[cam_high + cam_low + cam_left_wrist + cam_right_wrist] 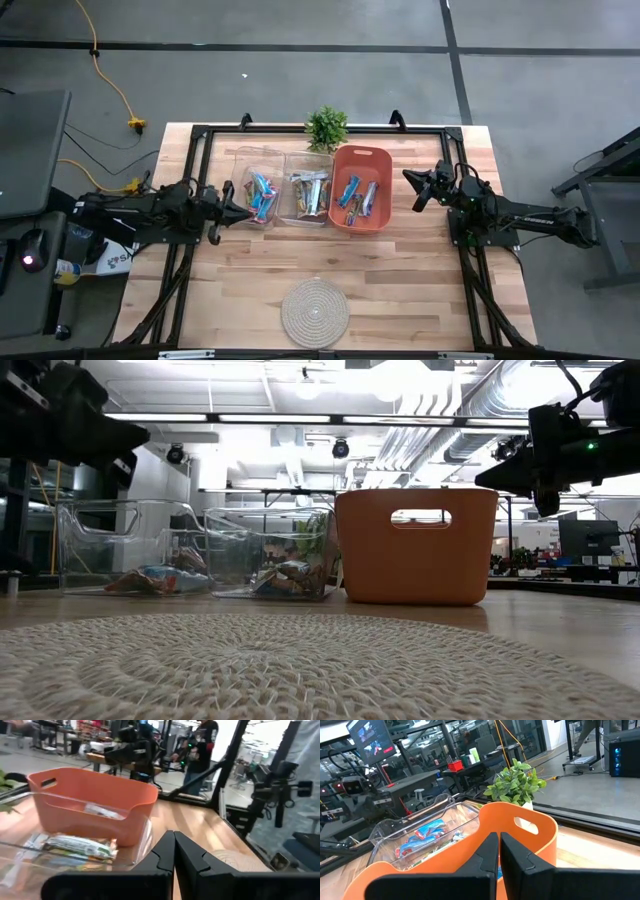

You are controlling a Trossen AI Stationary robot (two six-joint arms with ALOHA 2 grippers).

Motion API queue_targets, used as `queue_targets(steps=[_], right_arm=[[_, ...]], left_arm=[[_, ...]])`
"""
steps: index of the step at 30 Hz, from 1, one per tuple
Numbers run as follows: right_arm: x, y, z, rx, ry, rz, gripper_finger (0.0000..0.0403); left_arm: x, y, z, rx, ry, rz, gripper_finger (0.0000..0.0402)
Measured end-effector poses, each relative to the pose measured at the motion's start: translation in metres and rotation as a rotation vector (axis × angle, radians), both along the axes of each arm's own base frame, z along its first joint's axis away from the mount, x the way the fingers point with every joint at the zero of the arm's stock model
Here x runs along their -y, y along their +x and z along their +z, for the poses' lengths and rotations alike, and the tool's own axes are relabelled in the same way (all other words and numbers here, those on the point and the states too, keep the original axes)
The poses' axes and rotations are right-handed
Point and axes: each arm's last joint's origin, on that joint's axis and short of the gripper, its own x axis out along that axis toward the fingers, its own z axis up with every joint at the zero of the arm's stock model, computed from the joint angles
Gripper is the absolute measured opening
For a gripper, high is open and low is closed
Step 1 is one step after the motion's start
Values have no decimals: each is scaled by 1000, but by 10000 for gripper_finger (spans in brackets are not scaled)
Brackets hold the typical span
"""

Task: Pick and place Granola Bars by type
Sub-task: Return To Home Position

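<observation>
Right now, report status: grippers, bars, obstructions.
Left gripper shut, empty, by the left clear bin. Right gripper shut, empty, beside the orange bin. Granola bars lie in all three bins. Woven mat lies apart from both arms.

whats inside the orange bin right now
A loose handful of granola bars lies in the orange bin: blue and silver-white wrappers show from above. Any bars underneath those are covered, and the low view shows only its solid wall.
</observation>
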Motion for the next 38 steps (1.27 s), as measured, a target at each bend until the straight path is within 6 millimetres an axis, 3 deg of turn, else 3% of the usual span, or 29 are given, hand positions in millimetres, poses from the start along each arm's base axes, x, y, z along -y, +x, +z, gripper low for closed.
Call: queue_targets(steps=[38], right_arm=[[0, 0, 0, 0, 0, 0, 0]], left_arm=[[-2, 0, 1, -21, -3, 58, 1]])
